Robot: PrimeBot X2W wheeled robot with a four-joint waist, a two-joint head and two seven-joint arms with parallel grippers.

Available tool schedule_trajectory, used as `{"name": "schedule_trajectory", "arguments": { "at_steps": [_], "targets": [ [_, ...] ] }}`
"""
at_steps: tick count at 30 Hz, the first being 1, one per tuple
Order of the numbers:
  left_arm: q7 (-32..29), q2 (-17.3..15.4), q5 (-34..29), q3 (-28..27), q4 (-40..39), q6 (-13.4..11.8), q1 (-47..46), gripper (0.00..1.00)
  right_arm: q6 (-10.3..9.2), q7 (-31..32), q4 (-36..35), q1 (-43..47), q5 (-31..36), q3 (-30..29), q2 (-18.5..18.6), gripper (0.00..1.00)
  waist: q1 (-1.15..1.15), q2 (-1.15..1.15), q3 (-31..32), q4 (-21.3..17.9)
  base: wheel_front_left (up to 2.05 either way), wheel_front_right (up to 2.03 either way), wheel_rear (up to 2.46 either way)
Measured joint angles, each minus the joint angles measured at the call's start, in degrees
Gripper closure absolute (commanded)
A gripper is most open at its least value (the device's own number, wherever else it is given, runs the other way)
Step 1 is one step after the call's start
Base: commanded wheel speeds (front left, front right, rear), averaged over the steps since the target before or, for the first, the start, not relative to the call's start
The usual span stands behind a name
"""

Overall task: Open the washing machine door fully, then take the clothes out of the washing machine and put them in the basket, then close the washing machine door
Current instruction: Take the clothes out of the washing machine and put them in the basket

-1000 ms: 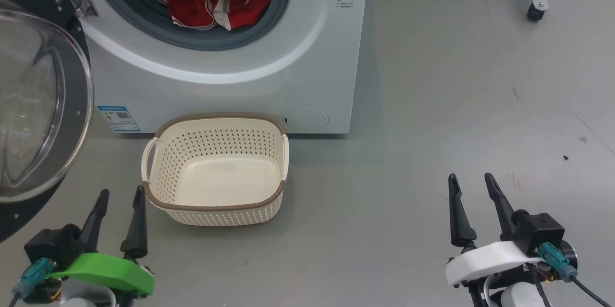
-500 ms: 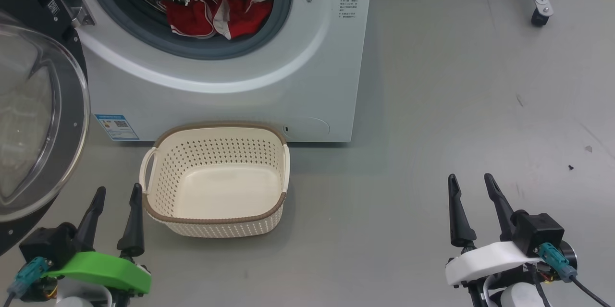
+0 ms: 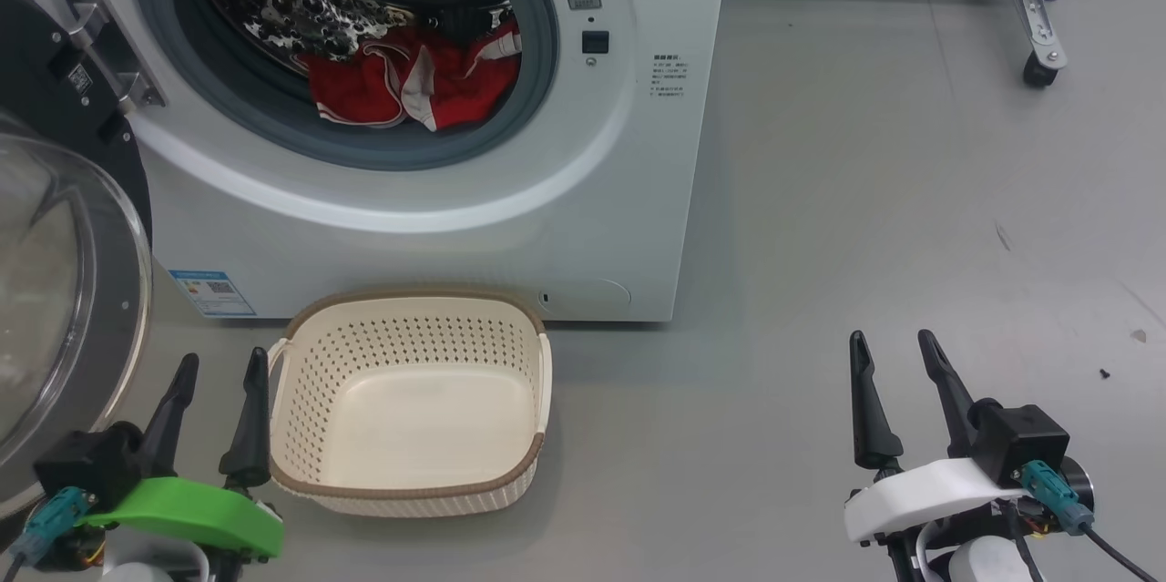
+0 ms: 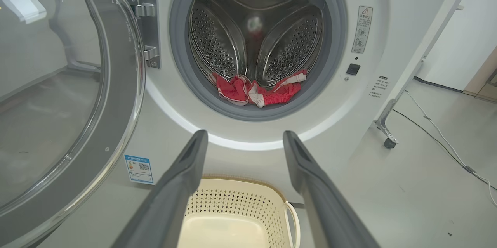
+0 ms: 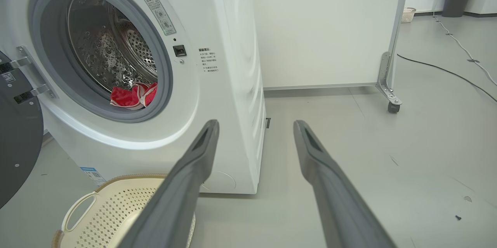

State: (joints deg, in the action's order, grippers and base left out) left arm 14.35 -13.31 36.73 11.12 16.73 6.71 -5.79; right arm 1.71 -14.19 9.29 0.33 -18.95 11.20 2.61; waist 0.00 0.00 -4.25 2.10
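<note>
Door [image 3: 64, 291] wide; red clothes [image 3: 401, 86] in the washer [image 3: 455, 227], perhaps beside speckled cloth [image 3: 273, 8]; left tool [image 3: 223, 359], right tool [image 3: 892, 338] released.

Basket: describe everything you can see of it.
The basket is a cream perforated plastic tub, a rounded rectangle with a brown woven-look rim and loop handles at its ends. It stands upright and empty on the grey floor, close in front of the washing machine, below its drum opening.
</note>
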Motion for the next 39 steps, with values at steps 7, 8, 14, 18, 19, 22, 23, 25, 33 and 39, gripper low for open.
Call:
{"name": "schedule_trajectory", "arguments": {
  "at_steps": [7, 8, 14, 18, 19, 22, 23, 25, 33, 39],
  "targets": [
    [0.0, -0.76, -1.29, 0.12, 0.02, -0.2, 0.0, 0.0, 0.0, 0.0, 0.16, 0.02, 0.0, -0.03, -0.01, 0.0, 0.0, 0.0, 0.06, 0.18, 1.66, -1.66, 0.0],
    [0.0, -0.76, -1.29, 0.2, 0.02, -0.2, 0.0, 0.0, 0.0, 0.0, 0.2, 0.02, 0.0, -0.03, -0.01, 0.0, 0.0, 0.0, 0.08, 0.2, 1.52, -1.52, 0.0],
    [0.0, -0.48, -1.26, 0.35, 0.11, -0.19, 0.01, 0.0, 0.0, 0.0, 0.33, 0.02, 0.0, -0.03, -0.01, 0.0, 0.0, 0.0, 0.2, 0.25, 1.37, -1.37, 0.0],
    [0.0, 0.11, -0.01, 0.29, 0.19, -0.1, 0.03, 0.0, 0.01, 0.0, 0.42, 0.02, 0.0, -0.04, -0.01, 0.0, 0.0, 0.0, 0.32, 0.22, 1.16, -1.16, 0.0],
    [0.0, 0.12, 0.0, 0.29, 0.19, -0.1, 0.03, 0.0, 0.01, 0.0, 0.42, 0.02, 0.0, -0.04, -0.01, 0.0, 0.0, 0.0, 0.35, 0.2, 1.07, -1.07, 0.0],
    [0.0, 0.09, 0.0, 0.3, 0.21, -0.1, 0.03, 0.0, 0.01, 0.0, 0.46, 0.02, 0.0, -0.03, -0.01, 0.0, 0.0, 0.0, 0.44, 0.13, 0.98, -0.98, 0.0],
    [0.0, 0.08, 0.0, 0.31, 0.22, -0.1, 0.03, 0.0, 0.01, 0.0, 0.47, 0.02, 0.0, -0.03, -0.01, 0.0, 0.0, 0.0, 0.47, 0.11, 0.9, -0.9, 0.0],
    [0.0, 0.04, 0.0, 0.34, 0.27, -0.1, 0.03, 0.0, 0.02, 0.0, 0.52, 0.02, 0.0, -0.03, -0.01, 0.0, 0.0, 0.0, 0.55, 0.06, 0.83, -0.83, 0.0],
    [0.0, 0.03, 0.0, 0.55, 0.56, -0.09, 0.04, 0.0, 0.24, 0.0, 0.88, 0.03, 0.0, -0.03, -0.01, 0.0, 0.0, 0.0, 0.95, -0.01, 0.63, -0.63, 0.0],
    [0.0, -0.18, -0.26, 1.01, 0.79, -0.09, 0.08, 0.0, 0.26, 0.0, 0.97, 0.12, 0.0, -0.03, -0.02, 0.0, 0.0, 0.0, 1.17, 0.01, 0.35, -0.35, 0.0]
  ]
}}
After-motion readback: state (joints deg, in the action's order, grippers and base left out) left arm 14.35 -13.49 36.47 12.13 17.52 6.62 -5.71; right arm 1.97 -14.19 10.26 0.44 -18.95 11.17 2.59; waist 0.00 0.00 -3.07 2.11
